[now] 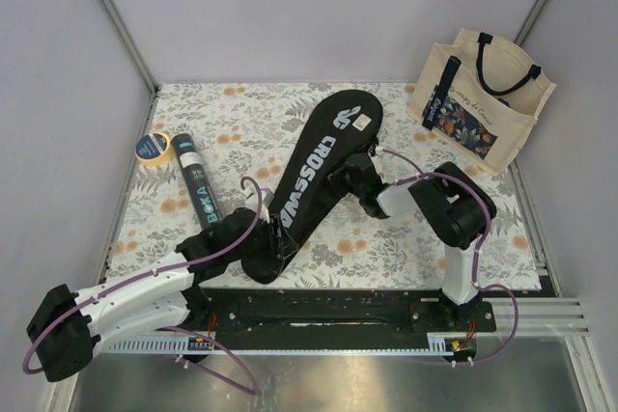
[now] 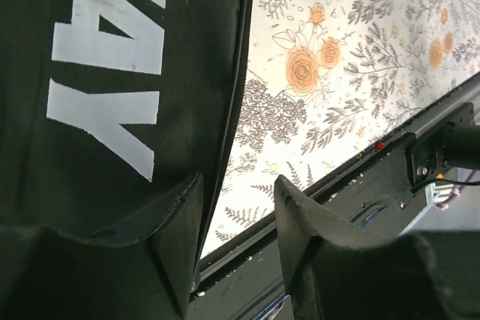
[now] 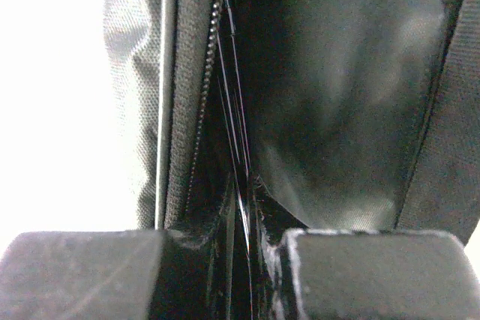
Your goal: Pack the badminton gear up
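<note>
Black racket bag [image 1: 311,180]: lettered side up.
Left gripper [image 2: 238,185]: jaws apart, empty; bag edge just beside one finger.
Right gripper [image 3: 244,237]: narrow, pinching bag's zip edge.

Pale lilac walls [image 1: 290,7] far, left and right; metal posts [image 1: 116,21] in the far corners. My table [image 1: 338,383]: floral cloth [image 1: 241,113], bare metal near edge. Light even.

Left arm [image 1: 135,298]: white shells, black joints. Right arm [image 1: 454,214]: same, white links. Purple cables [image 1: 425,177] loop along both. Matte black fingers [image 2: 315,241], scuffed edges. Black base rail [image 1: 319,312].
</note>
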### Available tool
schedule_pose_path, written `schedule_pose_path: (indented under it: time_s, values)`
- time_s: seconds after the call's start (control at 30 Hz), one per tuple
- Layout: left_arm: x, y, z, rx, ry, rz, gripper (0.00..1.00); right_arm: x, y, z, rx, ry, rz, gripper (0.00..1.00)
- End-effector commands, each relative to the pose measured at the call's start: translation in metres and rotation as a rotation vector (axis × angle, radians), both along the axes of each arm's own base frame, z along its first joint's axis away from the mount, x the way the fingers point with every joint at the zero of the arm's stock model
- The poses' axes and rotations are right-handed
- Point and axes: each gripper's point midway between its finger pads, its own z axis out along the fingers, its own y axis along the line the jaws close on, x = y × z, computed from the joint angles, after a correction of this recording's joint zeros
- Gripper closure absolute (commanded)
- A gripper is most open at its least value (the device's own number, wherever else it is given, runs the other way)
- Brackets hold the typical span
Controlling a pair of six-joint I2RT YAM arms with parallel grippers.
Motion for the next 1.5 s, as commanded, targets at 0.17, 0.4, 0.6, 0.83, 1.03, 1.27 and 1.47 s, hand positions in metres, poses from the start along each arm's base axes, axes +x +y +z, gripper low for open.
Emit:
schedule_pose_path:
  time_s: [0.17,0.4,0.6,0.83,1.03,1.27,1.47]
  values:
    - [0.002,0.038,-0.015,0.263,-0.028,0.019,0.49,0.021,0.01,0.03,0.083,-0.082,-0.024,1.0]
    - [0.018,0.04,-0.01,0.339,-0.07,0.043,0.47,0.02,0.011,0.03,0.105,-0.074,-0.018,1.0]
    - [0.028,0.038,-0.015,0.396,-0.096,0.034,0.47,0.02,0.013,0.029,0.12,-0.07,-0.017,1.0]
    - [0.024,0.027,-0.017,0.381,-0.069,-0.009,0.84,0.019,0.009,0.024,0.13,-0.053,-0.032,1.0]
    - [0.005,0.01,-0.002,0.255,-0.019,-0.043,1.0,0.032,-0.008,0.031,0.246,-0.053,-0.132,1.0]
    - [-0.013,0.003,0.005,0.135,0.034,-0.05,1.0,0.047,-0.013,0.045,0.25,-0.066,-0.168,1.0]
    - [-0.026,-0.02,0.022,-0.063,0.065,-0.095,1.0,0.053,-0.011,0.037,0.228,-0.066,-0.177,1.0]
